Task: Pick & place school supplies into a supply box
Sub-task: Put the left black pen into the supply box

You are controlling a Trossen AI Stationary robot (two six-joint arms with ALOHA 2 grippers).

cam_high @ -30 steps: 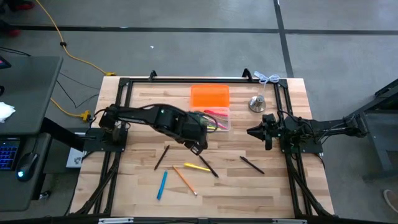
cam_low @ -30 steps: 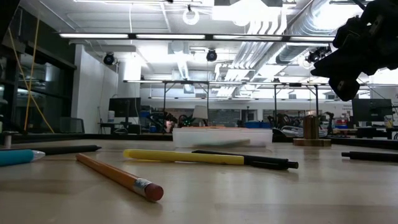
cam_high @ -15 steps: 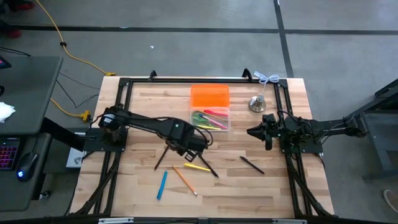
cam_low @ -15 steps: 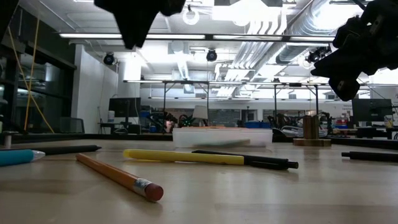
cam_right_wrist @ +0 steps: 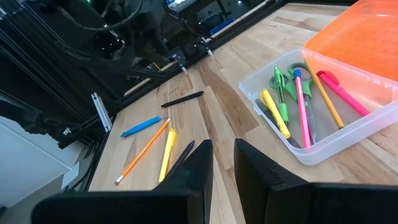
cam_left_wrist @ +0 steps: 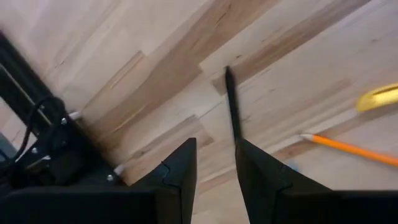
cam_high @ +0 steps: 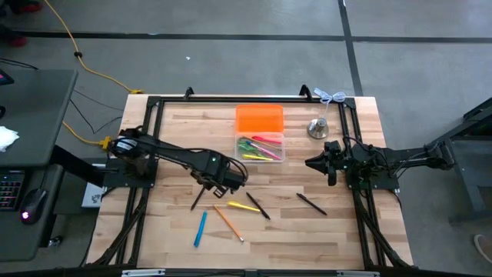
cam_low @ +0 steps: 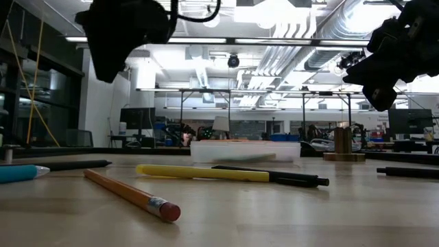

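Note:
My left gripper hangs open above the table, pointing steeply down over a black pen that lies flat on the wood. In the left wrist view that pen runs up from the gap between my fingers, untouched. The clear supply box holds several pens and green-handled scissors, and its orange lid lies just beyond it. A yellow pen, an orange pencil, a blue pen and two more black pens lie loose. My right gripper waits at the right, open by a narrow gap.
A silver bell-shaped object stands right of the lid. Black frame rails border the tabletop. In the low view the left gripper hangs at the upper left, above the pencil and the yellow pen.
My left gripper has come down and moved toward the table's left edge, away from the supply box and over the black pen, tipping from a slant to point almost straight down. In the low view it has dropped into sight at the upper left.

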